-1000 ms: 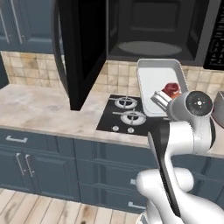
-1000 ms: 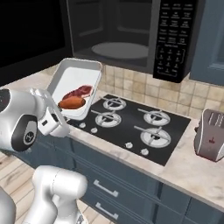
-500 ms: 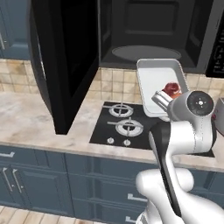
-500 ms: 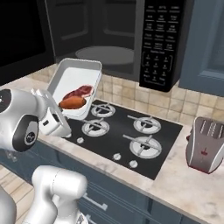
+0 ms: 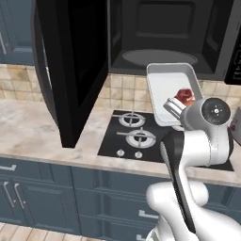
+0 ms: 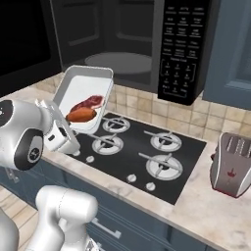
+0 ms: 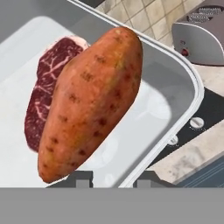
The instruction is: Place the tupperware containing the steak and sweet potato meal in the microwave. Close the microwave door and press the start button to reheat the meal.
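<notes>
**Pale tray of steak and sweet potato held up before the open microwave**

Left base view: the white arm lifts the tupperware, a shallow translucent rectangle with rounded corners, tilted steeply above the black hob. A sliver of steak shows at the tray's right side. Behind it gapes the boxy black microwave; the microwave door, a flat glossy panel, swings wide to the left.

Right base view: the smooth orange sweet potato lies touching the marbled steak inside the tray. A ridged grey toaster stands on the mottled stone counter.

Hand view: the gripper pinches the tray's near rim between its dark tips
</notes>
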